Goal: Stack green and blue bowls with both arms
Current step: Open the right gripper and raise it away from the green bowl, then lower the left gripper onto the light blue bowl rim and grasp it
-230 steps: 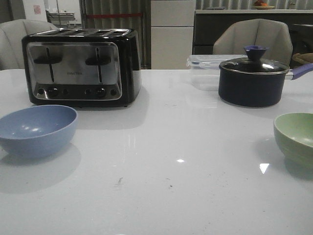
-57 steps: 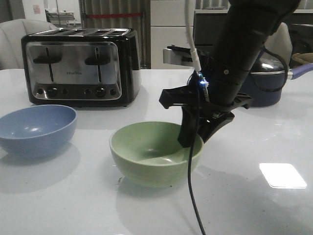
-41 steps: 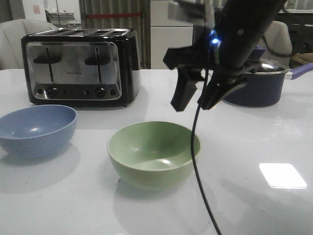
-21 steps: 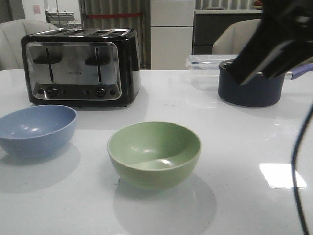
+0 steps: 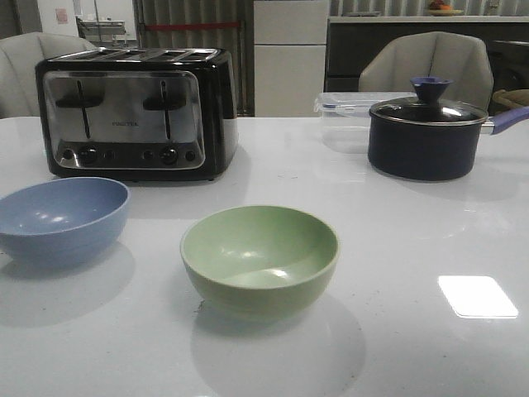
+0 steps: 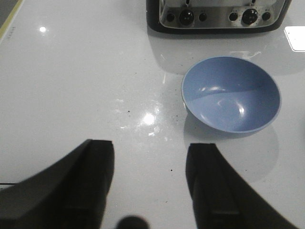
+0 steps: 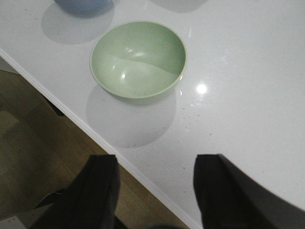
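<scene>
The green bowl (image 5: 259, 258) sits upright on the white table near the front middle; it also shows in the right wrist view (image 7: 138, 58). The blue bowl (image 5: 63, 219) sits upright at the left, in front of the toaster, and shows in the left wrist view (image 6: 231, 95). The two bowls stand apart. My left gripper (image 6: 150, 148) is open and empty above bare table, short of the blue bowl. My right gripper (image 7: 155, 160) is open and empty over the table's front edge, short of the green bowl. Neither arm shows in the front view.
A black and steel toaster (image 5: 136, 111) stands at the back left. A dark navy lidded pot (image 5: 428, 132) stands at the back right, with a clear plastic box (image 5: 340, 116) behind it. The table's front edge (image 7: 71, 114) shows, with brown floor beyond.
The green bowl was carried from the far right to the front middle and set down. My right arm then let go, rose and drew back out of the front view.
</scene>
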`<state>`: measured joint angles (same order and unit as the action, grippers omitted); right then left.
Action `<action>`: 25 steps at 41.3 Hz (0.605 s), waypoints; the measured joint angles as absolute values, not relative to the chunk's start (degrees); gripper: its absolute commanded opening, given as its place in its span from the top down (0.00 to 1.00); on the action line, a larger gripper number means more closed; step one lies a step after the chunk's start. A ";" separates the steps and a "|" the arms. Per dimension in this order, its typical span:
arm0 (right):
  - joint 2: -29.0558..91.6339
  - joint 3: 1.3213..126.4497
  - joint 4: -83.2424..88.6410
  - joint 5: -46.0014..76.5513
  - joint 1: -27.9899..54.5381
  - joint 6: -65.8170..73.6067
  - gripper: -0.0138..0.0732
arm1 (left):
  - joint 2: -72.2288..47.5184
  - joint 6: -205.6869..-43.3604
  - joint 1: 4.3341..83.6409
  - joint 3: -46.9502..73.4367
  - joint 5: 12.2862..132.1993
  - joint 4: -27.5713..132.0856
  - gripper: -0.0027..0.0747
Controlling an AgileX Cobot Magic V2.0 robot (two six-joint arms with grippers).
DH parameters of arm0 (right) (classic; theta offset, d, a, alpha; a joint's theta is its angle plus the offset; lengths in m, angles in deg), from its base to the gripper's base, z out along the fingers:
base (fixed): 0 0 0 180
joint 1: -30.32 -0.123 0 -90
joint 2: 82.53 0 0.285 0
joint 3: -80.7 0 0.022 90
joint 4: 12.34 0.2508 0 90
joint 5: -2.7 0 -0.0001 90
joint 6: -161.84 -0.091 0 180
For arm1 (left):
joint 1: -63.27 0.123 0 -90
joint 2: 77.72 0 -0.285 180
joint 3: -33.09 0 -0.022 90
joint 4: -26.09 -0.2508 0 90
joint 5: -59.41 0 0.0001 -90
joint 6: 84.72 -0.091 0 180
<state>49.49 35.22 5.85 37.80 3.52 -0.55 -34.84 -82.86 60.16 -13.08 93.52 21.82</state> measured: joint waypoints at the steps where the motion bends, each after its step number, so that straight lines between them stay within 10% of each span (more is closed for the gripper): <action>1: 49.60 35.22 5.85 37.80 3.52 -0.55 0.31 | -34.84 -82.86 60.16 -13.08 93.50 21.84 0.19; 25: 49.60 35.22 5.85 37.45 3.52 -0.55 0.31 | -10.10 -82.86 54.63 -0.25 99.18 22.17 0.16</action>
<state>49.60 35.22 5.85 37.45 3.52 -0.55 -10.10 -82.86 54.63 -0.25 99.18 22.17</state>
